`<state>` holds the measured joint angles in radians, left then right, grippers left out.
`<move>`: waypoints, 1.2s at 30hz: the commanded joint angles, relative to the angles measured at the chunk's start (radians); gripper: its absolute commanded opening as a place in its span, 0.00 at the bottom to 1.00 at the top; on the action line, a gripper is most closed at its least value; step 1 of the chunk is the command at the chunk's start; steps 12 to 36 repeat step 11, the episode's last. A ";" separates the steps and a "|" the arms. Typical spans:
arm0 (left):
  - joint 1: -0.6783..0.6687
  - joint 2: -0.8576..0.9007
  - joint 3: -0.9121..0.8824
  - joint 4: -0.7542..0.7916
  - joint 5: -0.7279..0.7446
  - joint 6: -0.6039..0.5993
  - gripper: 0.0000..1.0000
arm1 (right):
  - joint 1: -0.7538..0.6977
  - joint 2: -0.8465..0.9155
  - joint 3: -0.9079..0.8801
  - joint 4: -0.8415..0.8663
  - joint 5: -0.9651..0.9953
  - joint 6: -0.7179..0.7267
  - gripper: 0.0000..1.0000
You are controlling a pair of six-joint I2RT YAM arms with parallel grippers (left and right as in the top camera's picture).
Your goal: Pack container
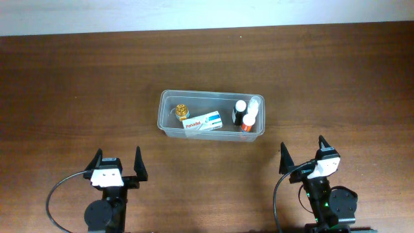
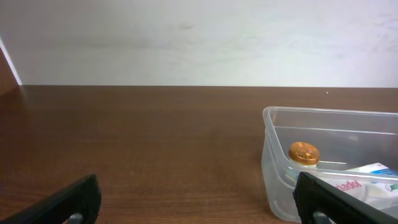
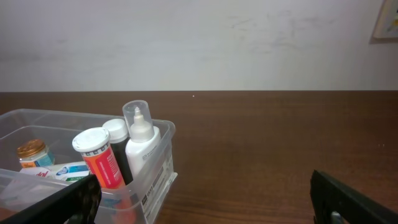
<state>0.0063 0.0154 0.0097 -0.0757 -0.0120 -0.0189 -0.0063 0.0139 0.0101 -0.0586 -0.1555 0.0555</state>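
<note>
Left tool and right tool gape wide, empty: container ahead looks packed, nothing left to hold.

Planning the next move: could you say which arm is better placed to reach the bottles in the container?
Likely right: the bottles stand at the right end of the container, nearest the open right gripper.

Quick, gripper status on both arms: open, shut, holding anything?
Left gripper: open, holding nothing.
Right gripper: open, holding nothing.
</note>
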 commanded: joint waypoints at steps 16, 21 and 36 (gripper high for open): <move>0.004 -0.010 -0.001 -0.008 -0.003 0.015 0.99 | -0.007 -0.011 -0.005 -0.008 0.016 0.000 0.99; 0.004 -0.010 -0.001 -0.008 -0.003 0.015 0.99 | -0.007 -0.011 -0.005 -0.008 0.016 0.000 0.99; 0.004 -0.010 -0.001 -0.008 -0.003 0.015 0.99 | -0.007 -0.011 -0.005 -0.008 0.016 0.000 0.99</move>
